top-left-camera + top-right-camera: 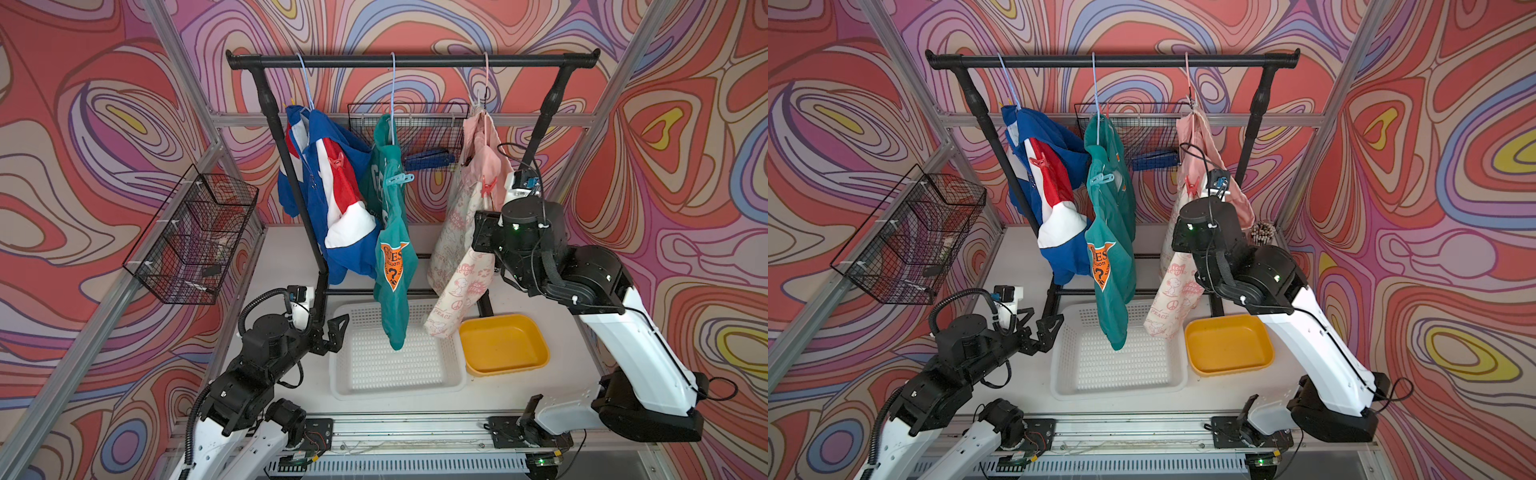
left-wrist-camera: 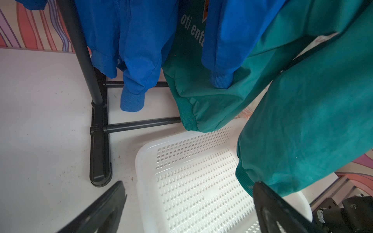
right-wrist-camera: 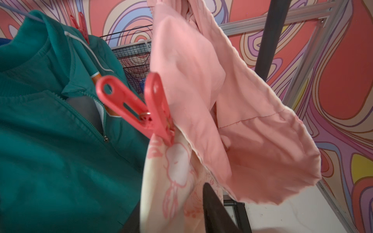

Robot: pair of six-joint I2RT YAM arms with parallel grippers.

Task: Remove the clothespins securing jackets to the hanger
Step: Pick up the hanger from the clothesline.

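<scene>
- Three child-size jackets are hung on thin hangers point(image 1: 394, 83) from a black garment rail point(image 1: 415, 61) across the upper middle of both top views: a blue-red-white jacket point(image 1: 328, 199), a teal jacket point(image 1: 395, 257) and a pink-and-cream jacket point(image 1: 457, 232).
- A clothespin is pinned near the shoulder of each. There is a red-orange clothespin point(image 1: 336, 160) on the first and a light-blue clothespin point(image 1: 399, 179) on the second. A red clothespin point(image 3: 141, 109) on the third fills the centre of the right wrist view.
- The clothespins are judged light, stiff and smooth, with a firm spring. Each is best pinched across its two flared tails, which stand clear of the cloth.
- The jackets are soft and hang free, so they are likely to sway or be dragged along if a clothespin is pulled before it is squeezed open.
- The right hand point(image 3: 210, 203) is held high, just beside the pink-and-cream jacket. Two black fingers are shown, at the lower centre of the wrist view, below the red clothespin and apart from it. The hand is partly open; whether it is closing cannot be told.
- The left hand point(image 1: 338, 332) is spread wide and empty, low at the lower left centre of the top views.
- The bench point(image 1: 571, 349) is white, smooth and lightly scuffed. A white perforated basket point(image 1: 337, 365) and a yellow tray point(image 1: 503, 345) lie on it beneath the jackets.
- Room is tight: the jackets hang close together, and they are hemmed in by the rack posts, the wire baskets point(image 1: 191, 237) and swirl-patterned walls.
</scene>
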